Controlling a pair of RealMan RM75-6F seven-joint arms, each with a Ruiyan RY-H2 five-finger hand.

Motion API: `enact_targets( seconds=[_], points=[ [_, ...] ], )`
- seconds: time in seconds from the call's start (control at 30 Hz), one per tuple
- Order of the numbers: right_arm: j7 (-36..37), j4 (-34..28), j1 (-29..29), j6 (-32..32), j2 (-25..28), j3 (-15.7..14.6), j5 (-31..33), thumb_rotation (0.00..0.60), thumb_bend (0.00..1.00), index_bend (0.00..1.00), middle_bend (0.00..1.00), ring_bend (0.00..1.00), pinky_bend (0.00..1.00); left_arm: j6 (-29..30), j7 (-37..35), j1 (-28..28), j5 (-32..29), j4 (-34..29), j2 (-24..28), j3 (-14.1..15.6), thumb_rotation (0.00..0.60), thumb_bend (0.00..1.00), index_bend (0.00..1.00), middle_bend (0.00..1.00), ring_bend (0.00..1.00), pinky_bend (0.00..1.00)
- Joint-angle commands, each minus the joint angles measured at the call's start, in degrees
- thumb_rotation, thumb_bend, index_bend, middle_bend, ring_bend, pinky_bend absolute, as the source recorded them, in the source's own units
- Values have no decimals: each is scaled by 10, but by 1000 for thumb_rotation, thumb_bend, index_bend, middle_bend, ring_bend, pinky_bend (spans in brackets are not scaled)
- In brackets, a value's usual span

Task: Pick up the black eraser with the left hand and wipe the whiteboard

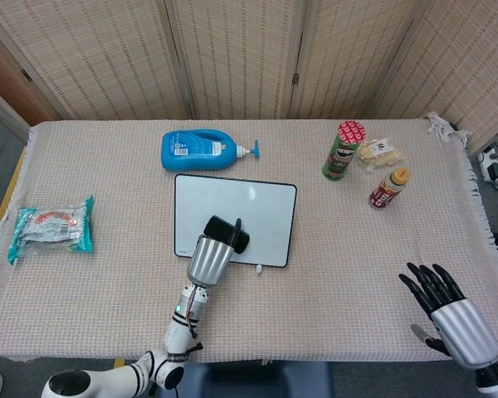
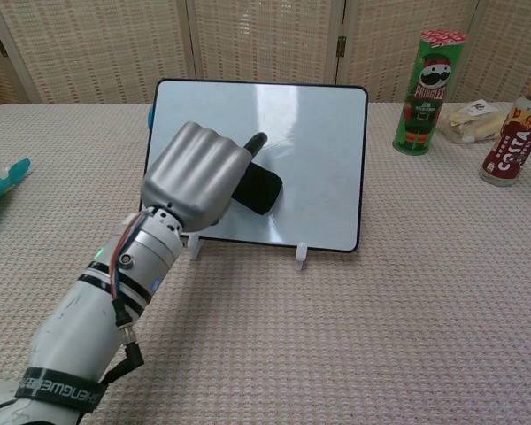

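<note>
My left hand (image 1: 207, 258) (image 2: 193, 181) grips the black eraser (image 1: 225, 233) (image 2: 257, 188) and presses it against the whiteboard (image 1: 261, 211) (image 2: 314, 133). The eraser sits low on the board, left of its middle. The board stands tilted on small white feet at the table's centre; its surface looks clean in both views. At the lower right corner of the head view my right hand (image 1: 450, 319) hovers open, fingers spread, holding nothing. The chest view does not show it.
A blue pump bottle (image 1: 201, 150) lies just behind the board. A green chip can (image 1: 343, 151) (image 2: 429, 92), a wrapped snack (image 1: 379, 152) (image 2: 471, 119) and a brown drink bottle (image 1: 388, 188) (image 2: 516, 131) stand at the back right. A teal packet (image 1: 53, 227) lies far left.
</note>
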Motion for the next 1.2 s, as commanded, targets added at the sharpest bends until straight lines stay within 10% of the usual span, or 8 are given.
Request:
enact_targets(
  seconds=[0.03, 0.43, 0.63, 0.7, 0.9, 1.2],
  points=[
    [-2, 0, -1, 1, -1, 0, -1, 600, 268, 0, 0, 0, 0, 3, 17, 8, -3, -25, 10, 6, 600, 362, 155, 1000, 946, 1000],
    [-18, -1, -1, -6, -7, 3, 4, 600, 268, 0, 0, 0, 0, 38, 101, 107, -36, -317, 160, 63, 600, 326, 77, 1000, 922, 1000],
    [-39, -6, 3, -25, -14, 4, 11, 600, 268, 0, 0, 0, 0, 73, 87, 185, -60, -534, 319, 123, 600, 293, 0, 978, 737, 899],
    [-45, -8, 5, -30, -16, 5, 14, 600, 267, 0, 0, 0, 0, 86, 34, 216, -55, -581, 387, 159, 600, 287, 0, 837, 594, 757],
    [-59, -13, 12, -53, -22, 10, 29, 600, 268, 0, 0, 0, 0, 140, -185, 304, -12, -560, 522, 248, 600, 254, 0, 108, 52, 171],
    [-80, -19, 20, -76, -31, 14, 43, 600, 268, 0, 0, 0, 0, 265, -294, 396, 82, -447, 519, 255, 600, 249, 0, 0, 0, 0]
  ],
)
